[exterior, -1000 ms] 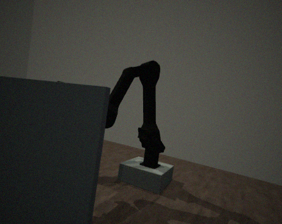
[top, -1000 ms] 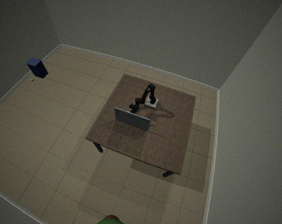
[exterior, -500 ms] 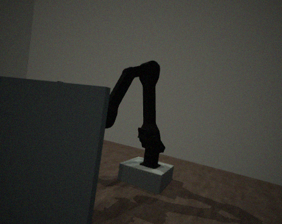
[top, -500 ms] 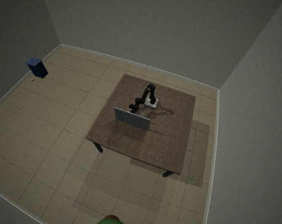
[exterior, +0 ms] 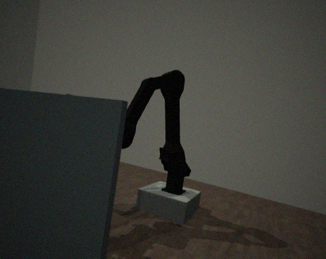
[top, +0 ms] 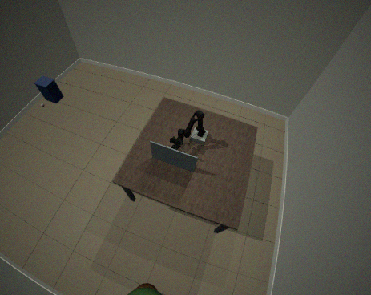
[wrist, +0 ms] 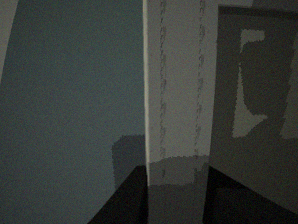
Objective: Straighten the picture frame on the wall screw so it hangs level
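Note:
The picture frame point(wrist: 180, 100) fills the middle of the wrist view as a pale bar running nearly upright, with its dark, shadowed picture area to the right. My gripper point(wrist: 170, 173) is shut on this bar, one dark finger on each side. The blue-grey wall panel point(wrist: 75, 75) point(top: 173, 157) point(exterior: 53, 169) lies behind the frame. The top and exterior views show the panel from its back, so they hide the frame. The screw and the notched strip are hidden. The frame's tilt cannot be told from these views.
The arm point(top: 190, 126) point(exterior: 172, 119) stands on a pale base block point(top: 199, 137) point(exterior: 163, 207) on the brown table point(top: 225, 176) point(exterior: 229, 215), facing the panel's front. A blue box point(top: 50, 90) is far off at the left of the room.

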You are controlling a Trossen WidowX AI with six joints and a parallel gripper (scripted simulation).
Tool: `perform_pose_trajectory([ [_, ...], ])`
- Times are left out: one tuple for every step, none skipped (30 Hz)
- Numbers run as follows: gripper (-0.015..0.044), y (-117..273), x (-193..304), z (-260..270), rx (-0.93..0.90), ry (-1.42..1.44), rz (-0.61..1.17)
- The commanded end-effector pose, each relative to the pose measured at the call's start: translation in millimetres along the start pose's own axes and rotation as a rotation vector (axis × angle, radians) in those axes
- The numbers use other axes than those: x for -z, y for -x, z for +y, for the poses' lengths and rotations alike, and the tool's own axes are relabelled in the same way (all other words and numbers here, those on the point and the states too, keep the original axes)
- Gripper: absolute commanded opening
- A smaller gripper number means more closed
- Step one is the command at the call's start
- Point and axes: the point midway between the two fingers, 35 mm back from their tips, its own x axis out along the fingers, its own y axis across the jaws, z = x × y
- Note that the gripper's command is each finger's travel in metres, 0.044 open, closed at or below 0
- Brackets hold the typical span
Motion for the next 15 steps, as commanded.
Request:
perform_pose_trajectory([
  [0.0, -0.2, -0.9, 0.3, -0.005, -0.001, -0.003],
  [0.0, -0.2, -1.0, 0.0, -0.005, -0.001, -0.003],
  [0.0, -0.2, -1.0, -0.3, -0.005, -0.001, -0.003],
  [0.0, -0.2, -1.1, -0.7, -0.005, -0.001, -0.003],
  [0.0, -0.2, -1.1, -1.0, -0.005, -0.001, -0.003],
  [0.0, -0.2, -1.1, -1.3, -0.005, -0.001, -0.003],
  [0.0, -0.2, -1.2, -1.7, -0.005, -0.001, -0.003],
  [0.0, -0.2, -1.2, -2.0, -0.005, -0.001, -0.003],
  [0.0, -0.2, -1.3, -2.3, -0.005, -0.001, -0.003],
  [0.0, -0.2, -1.3, -2.6, -0.005, -0.001, -0.003],
  [0.0, -0.2, -1.3, -3.0, -0.005, -0.001, -0.003],
  [0.0, -0.2, -1.4, -3.3, -0.005, -0.001, -0.003],
  [0.0, -0.2, -1.4, -3.6, -0.005, -0.001, -0.003],
  [0.0, -0.2, -1.5, -4.0, -0.005, 0.0, -0.003],
  [0.0, -0.2, -1.5, -4.3, -0.005, 0.0, -0.003],
])
